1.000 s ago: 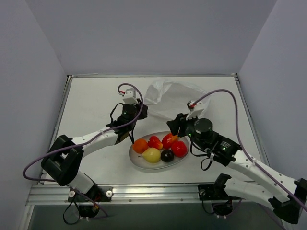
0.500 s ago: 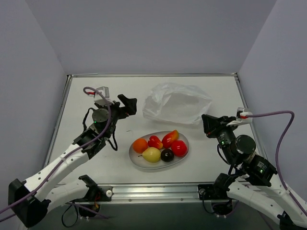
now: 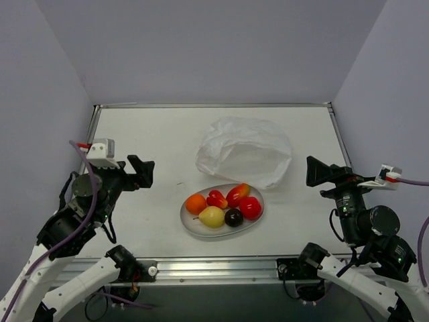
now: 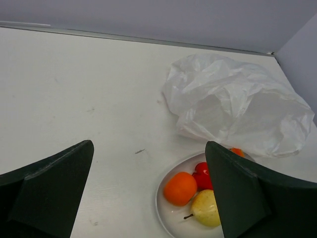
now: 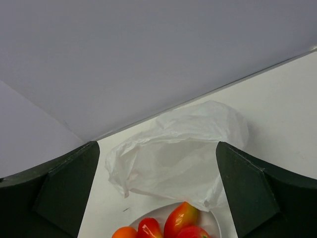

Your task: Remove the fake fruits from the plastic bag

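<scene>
Left pincer (image 3: 143, 172) and right pincer (image 3: 316, 171) were withdrawn to 9 and 3 o'clock, both released. Fake fruits (image 3: 224, 206) are seen outside the plastic bag (image 3: 244, 151); task judged done.

6 fake fruits (image 3: 217, 200) lie on the oval plate (image 3: 193, 226), plastic bag (image 3: 244, 151) just behind it.

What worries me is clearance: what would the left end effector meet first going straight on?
Probably the back wall; depth ahead of the left end effector is unclear.

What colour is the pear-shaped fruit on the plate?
The pear is yellow, with a small dark stem; it shows best in the top external view.
</scene>
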### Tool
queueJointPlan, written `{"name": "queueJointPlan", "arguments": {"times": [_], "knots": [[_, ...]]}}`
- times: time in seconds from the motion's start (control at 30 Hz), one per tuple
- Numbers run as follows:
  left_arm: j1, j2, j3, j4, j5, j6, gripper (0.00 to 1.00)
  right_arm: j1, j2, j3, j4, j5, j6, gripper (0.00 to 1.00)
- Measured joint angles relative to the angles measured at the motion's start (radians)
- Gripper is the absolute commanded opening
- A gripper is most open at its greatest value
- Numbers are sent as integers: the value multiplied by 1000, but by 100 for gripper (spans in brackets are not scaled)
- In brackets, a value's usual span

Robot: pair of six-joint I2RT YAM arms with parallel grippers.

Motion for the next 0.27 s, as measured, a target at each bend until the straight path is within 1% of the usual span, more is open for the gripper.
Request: {"name": "queueJointPlan", "arguments": {"times": [0.1, 0.27], "knots": [[-1, -67, -4, -68, -35, 32, 94, 0, 1, 3, -18, 33, 0, 100], [-1, -123, -47, -88, -71, 56, 94, 0, 4, 3, -34, 70, 1, 100]]}}
